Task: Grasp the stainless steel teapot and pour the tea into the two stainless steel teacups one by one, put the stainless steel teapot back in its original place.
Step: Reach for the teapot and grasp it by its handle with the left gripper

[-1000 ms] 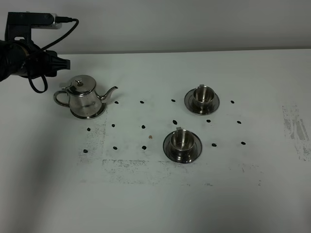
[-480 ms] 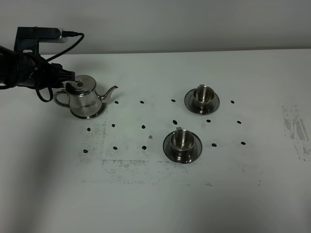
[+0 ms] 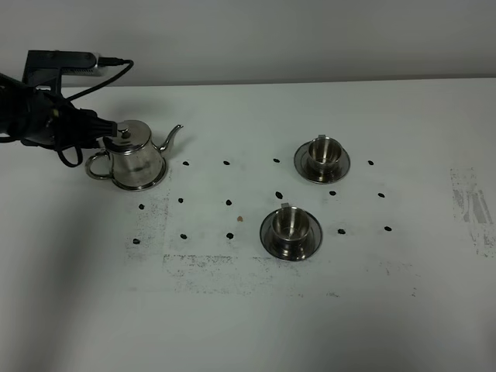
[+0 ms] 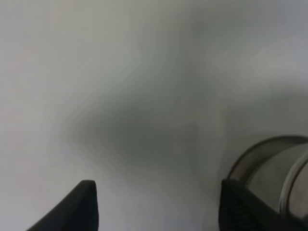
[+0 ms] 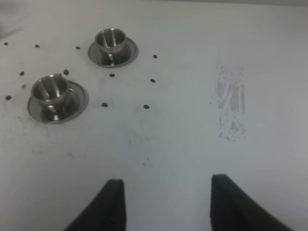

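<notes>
Exterior high shows black dots [image 3: 227,163] between teapot [image 3: 136,157], teacups [image 3: 323,151].

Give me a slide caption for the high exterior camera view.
Left gripper at the stainless steel teapot, with two steel teacups standing to its right on the white table.
</notes>
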Robot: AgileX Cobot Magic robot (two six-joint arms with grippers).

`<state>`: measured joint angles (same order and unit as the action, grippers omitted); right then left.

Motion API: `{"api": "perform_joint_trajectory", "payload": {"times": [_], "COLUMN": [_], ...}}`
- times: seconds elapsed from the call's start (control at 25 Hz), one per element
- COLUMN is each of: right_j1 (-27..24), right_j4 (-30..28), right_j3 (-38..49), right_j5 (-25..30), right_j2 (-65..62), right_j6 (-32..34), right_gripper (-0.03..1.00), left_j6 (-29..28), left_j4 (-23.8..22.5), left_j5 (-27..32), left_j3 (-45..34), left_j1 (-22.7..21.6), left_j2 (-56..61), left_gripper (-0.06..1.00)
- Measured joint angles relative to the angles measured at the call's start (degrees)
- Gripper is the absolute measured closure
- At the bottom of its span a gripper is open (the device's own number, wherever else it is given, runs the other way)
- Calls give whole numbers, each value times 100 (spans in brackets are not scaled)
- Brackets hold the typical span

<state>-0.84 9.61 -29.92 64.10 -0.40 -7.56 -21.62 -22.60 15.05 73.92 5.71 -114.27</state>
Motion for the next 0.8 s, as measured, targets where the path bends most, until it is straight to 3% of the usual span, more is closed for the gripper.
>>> {"api": "perform_joint_trajectory", "payload": {"times": [0.44,0.8], "right_j1": [0,0], "right_j4": [0,0], "right_j3": [0,0], "right_j5": [0,0], "right_j2": [0,0], "right_j6": [0,0], "right_gripper": [58,58], "left_j6": [10,455], "left_j4": [5,9], "left_j5": [532,725], "left_j3": [0,0], "left_j1": [13,126], "left_j2": [0,0], "left_gripper": [41,41]}}
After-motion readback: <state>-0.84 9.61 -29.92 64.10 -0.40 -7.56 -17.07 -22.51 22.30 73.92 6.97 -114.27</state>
